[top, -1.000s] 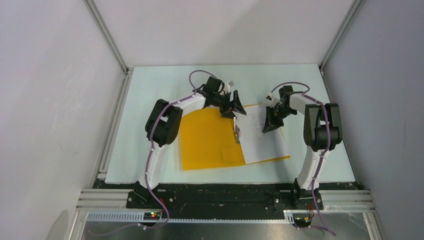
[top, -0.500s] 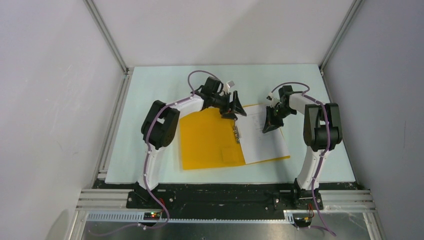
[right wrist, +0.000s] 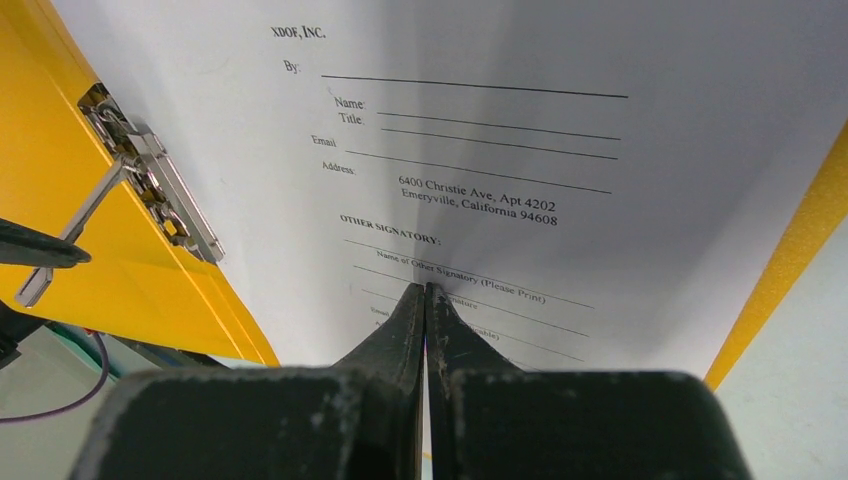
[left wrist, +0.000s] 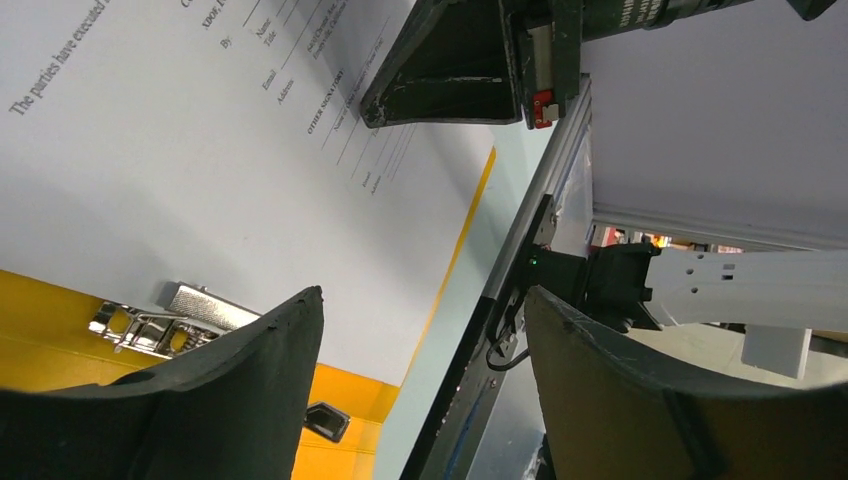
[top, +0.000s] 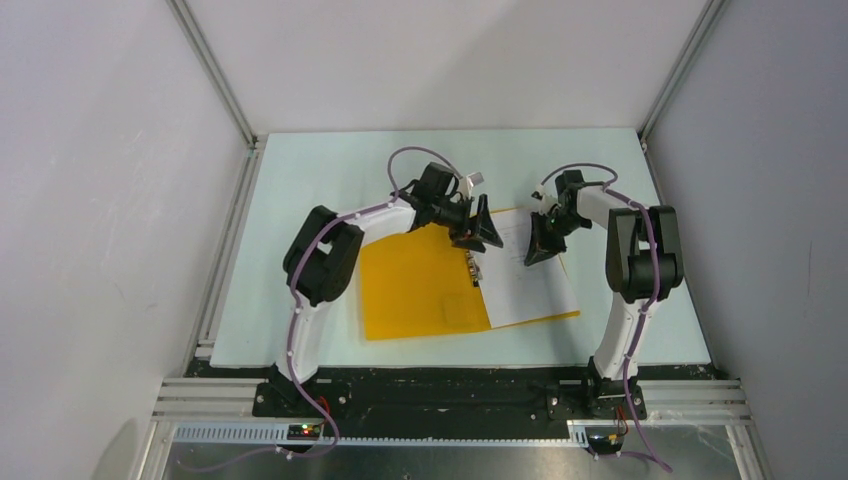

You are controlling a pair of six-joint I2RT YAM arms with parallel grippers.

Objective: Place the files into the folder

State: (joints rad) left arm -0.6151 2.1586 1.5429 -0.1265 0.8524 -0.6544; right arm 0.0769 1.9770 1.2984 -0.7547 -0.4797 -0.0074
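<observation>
The orange-yellow folder (top: pixel 415 285) lies open on the table. The white printed files (top: pixel 525 275) lie on its right half, beside the metal clip (top: pixel 472 268) at the spine. My left gripper (top: pixel 487 232) is open and empty, low over the far end of the spine. In the left wrist view its jaws (left wrist: pixel 424 291) stand wide apart over the files (left wrist: pixel 200 150) and the clip (left wrist: pixel 170 315). My right gripper (top: pixel 540 245) is shut, and its tips (right wrist: pixel 425 287) rest on the top sheet (right wrist: pixel 480 150). The folder's yellow edge (right wrist: pixel 790 250) shows beside the sheet.
The pale table (top: pixel 320 190) is walled by white panels at the left, back and right. Aluminium frame posts stand at the back corners. A black rail (top: pixel 450 395) with both arm bases runs along the near edge.
My left gripper has moved slightly right, over the far end of the spine. The right gripper, the files and the folder have stayed in place.
</observation>
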